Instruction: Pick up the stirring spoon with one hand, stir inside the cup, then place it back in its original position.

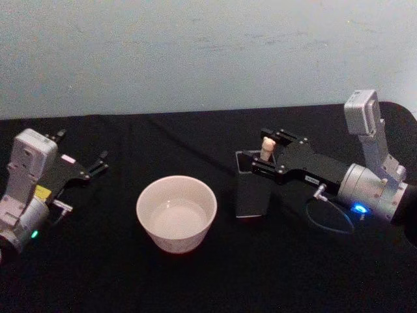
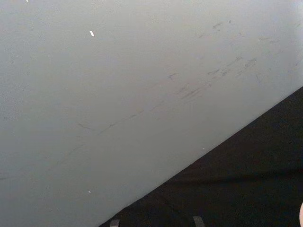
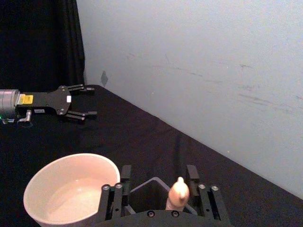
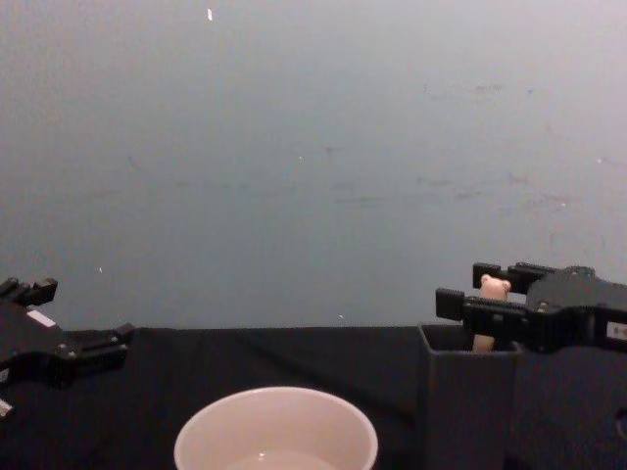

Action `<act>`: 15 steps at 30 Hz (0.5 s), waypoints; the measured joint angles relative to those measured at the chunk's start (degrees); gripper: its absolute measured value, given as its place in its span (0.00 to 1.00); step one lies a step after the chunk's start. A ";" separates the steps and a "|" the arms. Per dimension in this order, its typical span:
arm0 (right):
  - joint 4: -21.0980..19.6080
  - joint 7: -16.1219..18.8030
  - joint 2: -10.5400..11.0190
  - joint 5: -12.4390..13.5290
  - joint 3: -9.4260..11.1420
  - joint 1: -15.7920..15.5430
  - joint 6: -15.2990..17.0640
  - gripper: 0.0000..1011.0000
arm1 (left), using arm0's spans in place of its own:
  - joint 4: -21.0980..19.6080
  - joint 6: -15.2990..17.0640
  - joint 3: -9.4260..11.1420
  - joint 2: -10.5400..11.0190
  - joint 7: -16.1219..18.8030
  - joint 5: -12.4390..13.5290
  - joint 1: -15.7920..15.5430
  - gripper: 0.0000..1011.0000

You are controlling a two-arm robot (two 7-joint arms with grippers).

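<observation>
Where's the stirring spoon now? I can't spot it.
The stirring spoon stands upright in the dark grey holder, right of the cup, between the right tool's open fingers.

lab test bench | black-draped table [image 1: 195, 280] | bare scuffed grey wall [image 1: 195, 52]

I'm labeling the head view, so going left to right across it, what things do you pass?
Left tool → cup → dark grey holder with the stirring spoon standing in it, between the open fingers of the right tool.
</observation>
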 joint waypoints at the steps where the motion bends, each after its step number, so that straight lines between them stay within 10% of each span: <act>1: -0.01 0.00 0.00 0.00 0.00 0.00 0.00 0.71 | 0.00 0.00 0.00 0.00 0.00 0.00 0.00 0.99; 15: -0.82 -0.71 -0.92 0.81 1.79 -0.15 -2.65 0.99 | 0.00 0.00 0.00 0.00 0.00 0.00 0.00 0.99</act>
